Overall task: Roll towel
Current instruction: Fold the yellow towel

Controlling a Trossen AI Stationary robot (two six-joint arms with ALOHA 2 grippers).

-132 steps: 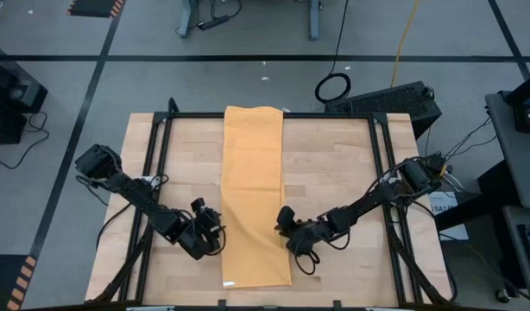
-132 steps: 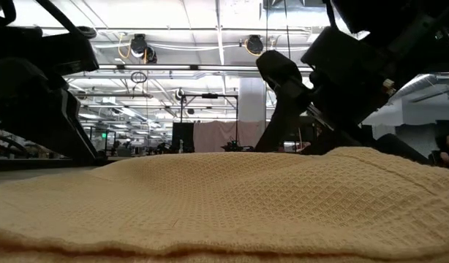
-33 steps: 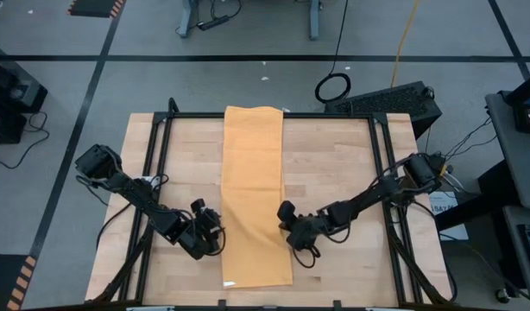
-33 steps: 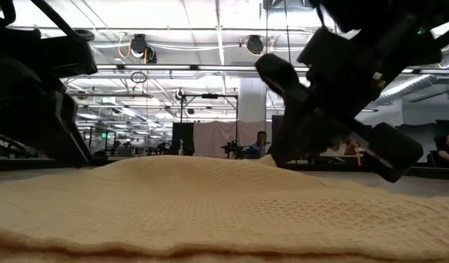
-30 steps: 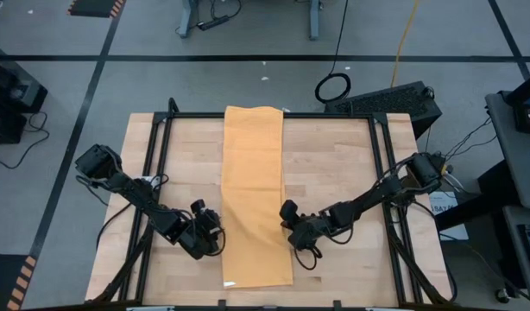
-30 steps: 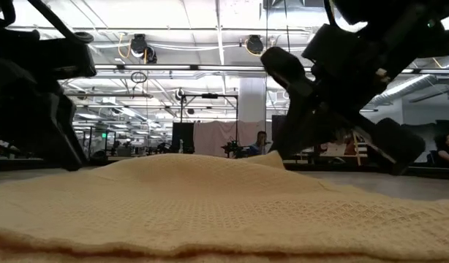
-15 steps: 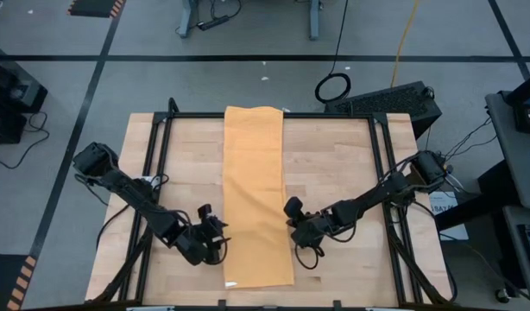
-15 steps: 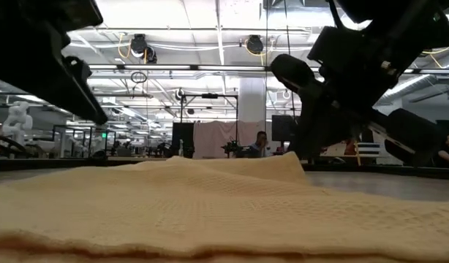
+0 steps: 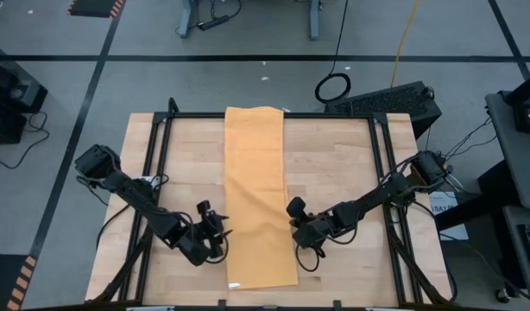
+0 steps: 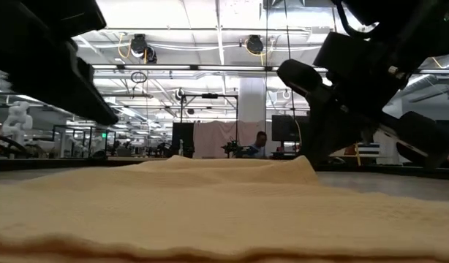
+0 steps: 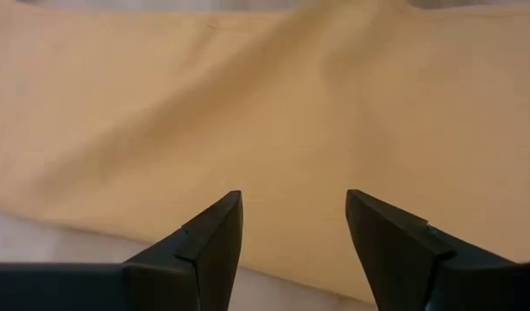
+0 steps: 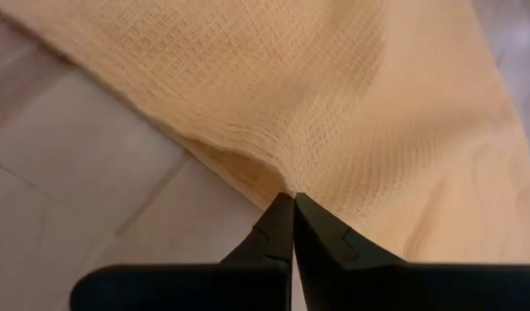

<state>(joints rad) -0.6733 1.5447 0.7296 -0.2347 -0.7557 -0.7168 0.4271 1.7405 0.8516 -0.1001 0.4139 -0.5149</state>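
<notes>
Right gripper (image 9: 293, 226), pinching the right edge of the towel (image 9: 258, 194) that runs down the centre of the high view, suggests soft, light, limp fabric, best gripped at edges, while left gripper (image 9: 215, 231) hovers spread.

High view: overhead, straight down, far enough for whole table (image 9: 334, 173) plus floor. Low view: table-top height at near edge, level, facing far into room, towel (image 10: 210, 204) right against lens. Wrist views: close, each facing towel's long edge past own fingers. All four share towel; high and low share both arms
</notes>
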